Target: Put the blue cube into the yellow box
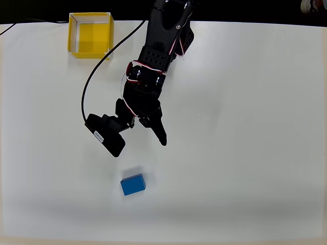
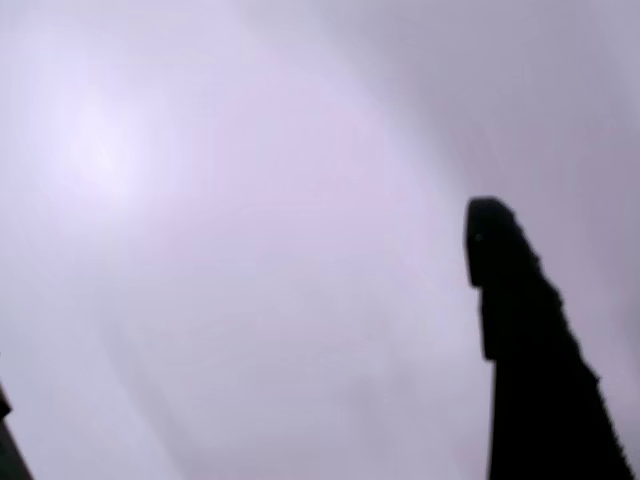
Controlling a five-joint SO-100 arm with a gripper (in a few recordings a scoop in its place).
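The blue cube point(image 1: 133, 185) lies on the white table, low and a little left of centre in the overhead view. My black gripper point(image 1: 139, 146) hangs above the table just beyond the cube, about a cube's length away, and it is open with nothing between its fingers. One finger point(image 1: 162, 137) points toward the lower right. The yellow box point(image 1: 90, 34) sits open-topped at the far left corner, well away from the gripper. In the wrist view a dark finger point(image 2: 525, 340) rises at the right over the blurred white surface.
A black cable point(image 1: 97, 69) loops from the arm past the box's right side to the wrist camera housing point(image 1: 104, 134). The white table point(image 1: 245, 127) ends at a dark strip along the far edge.
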